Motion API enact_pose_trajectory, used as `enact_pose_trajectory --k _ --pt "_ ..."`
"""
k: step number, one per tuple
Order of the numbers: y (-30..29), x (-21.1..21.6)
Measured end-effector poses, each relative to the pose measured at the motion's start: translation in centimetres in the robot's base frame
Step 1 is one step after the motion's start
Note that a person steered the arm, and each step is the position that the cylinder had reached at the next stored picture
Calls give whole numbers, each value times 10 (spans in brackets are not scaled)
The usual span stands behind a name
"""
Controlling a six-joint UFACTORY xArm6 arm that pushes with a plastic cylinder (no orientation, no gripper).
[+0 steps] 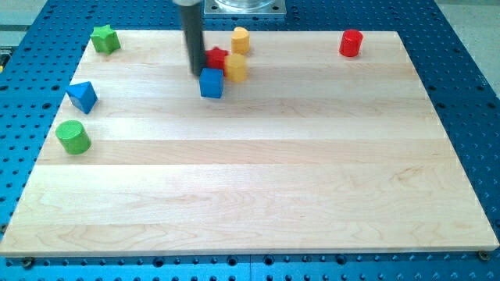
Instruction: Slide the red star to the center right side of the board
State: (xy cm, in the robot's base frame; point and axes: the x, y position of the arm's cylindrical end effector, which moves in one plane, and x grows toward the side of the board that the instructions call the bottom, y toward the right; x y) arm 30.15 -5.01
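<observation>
Tip (197, 72) beside red star (216, 57) (no writing)

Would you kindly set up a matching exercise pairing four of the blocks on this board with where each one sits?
Blocks:
1. green star
2. red cylinder
3. blue cube
4. green cylinder

Places:
A. top right corner of the view
B. left edge, lowest of the blocks there
C. top left corner of the view
D. just right of my tip, below the red star

Pairs: 1-C, 2-A, 3-D, 4-B
</observation>
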Motion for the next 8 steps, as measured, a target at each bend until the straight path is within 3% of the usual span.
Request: enact_pose_trajectory --k 1,2,3,5,6,8 --pt "4 9" --pt "-14 -26" --pt "22 -28" --pt "158 123" --pt "136 122" --pt "217 130"
